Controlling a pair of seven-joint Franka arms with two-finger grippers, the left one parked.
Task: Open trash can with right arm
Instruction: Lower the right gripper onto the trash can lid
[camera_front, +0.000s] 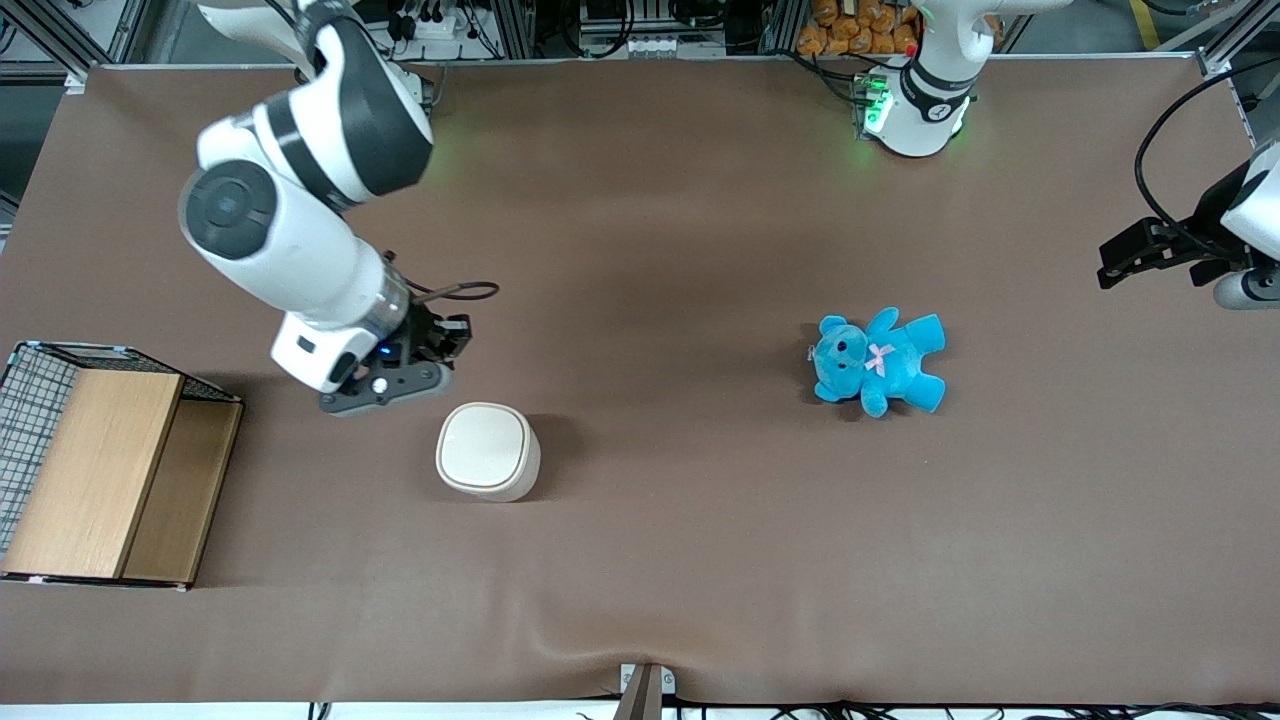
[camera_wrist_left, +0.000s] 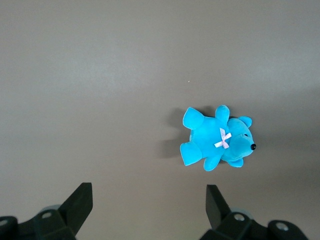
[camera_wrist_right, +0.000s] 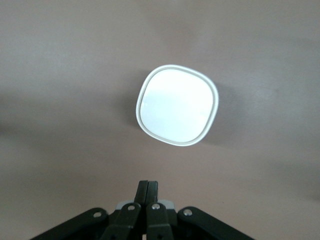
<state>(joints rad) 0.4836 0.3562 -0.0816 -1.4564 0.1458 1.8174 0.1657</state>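
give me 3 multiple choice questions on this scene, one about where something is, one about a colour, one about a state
1. Where is the gripper?
A. above the table, just farther from the front camera than the trash can
B. inside the wire basket
C. on the teddy bear

2. What colour is the teddy bear?
A. brown
B. bright blue
C. green

3. What state is the trash can's lid in?
A. removed
B. tilted wide open
C. flat and closed

Key: 1 A, the front view shows the gripper beside the can, not touching it. 2 B, blue with a pale bow. 3 C, the right wrist view shows the white lid lying flat in its rim.
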